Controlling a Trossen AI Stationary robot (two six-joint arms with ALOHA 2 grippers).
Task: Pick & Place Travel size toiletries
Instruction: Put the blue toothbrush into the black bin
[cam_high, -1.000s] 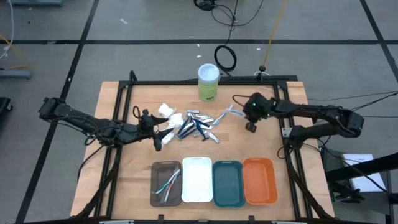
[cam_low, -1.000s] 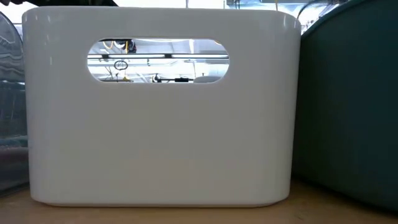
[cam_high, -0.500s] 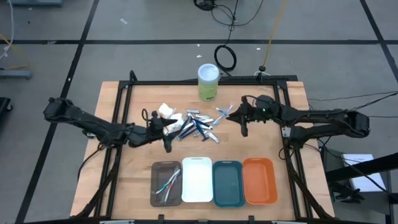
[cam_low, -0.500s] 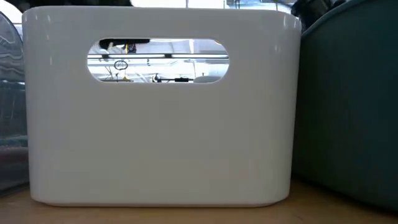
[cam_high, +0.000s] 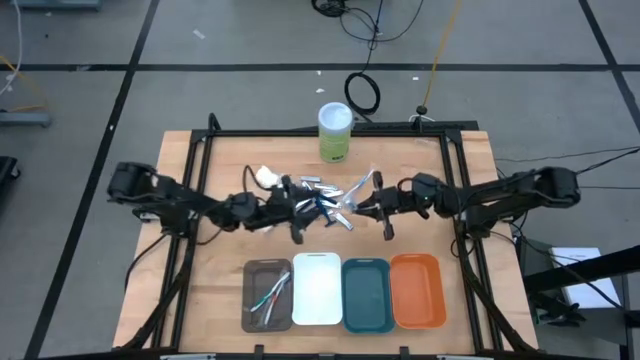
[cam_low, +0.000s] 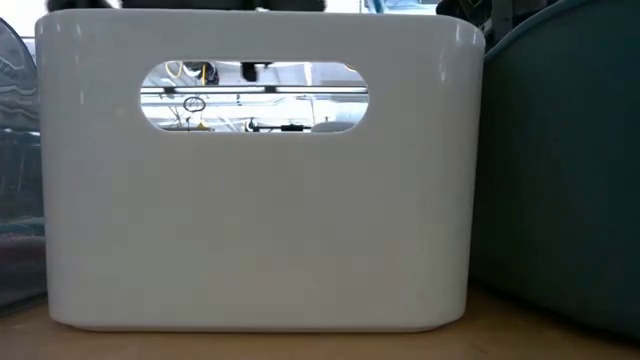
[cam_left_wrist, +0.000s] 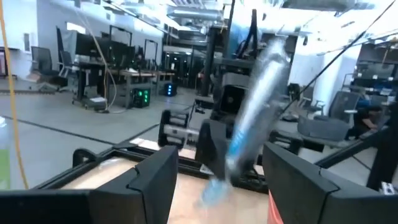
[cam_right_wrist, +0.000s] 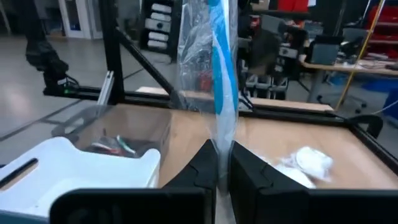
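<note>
The low view is blocked by the white tray (cam_low: 250, 180). The right hand (cam_right_wrist: 222, 163) is clamped on a clear-wrapped blue toothbrush (cam_right_wrist: 214, 56), raised above the bench (cam_high: 200, 290). The left hand (cam_left_wrist: 211, 180) stands open, nothing visibly held, over the pile (cam_high: 318, 196); a blurred toothbrush crosses its view.

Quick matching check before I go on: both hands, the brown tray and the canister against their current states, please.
Things:
1 right hand
2 left hand
3 brown tray
4 green-and-white canister

States:
A open
B holds toothbrushes
C shut on wrapped toothbrush
D stands upright

Pairs: 1-C, 2-A, 3-B, 4-D
</note>
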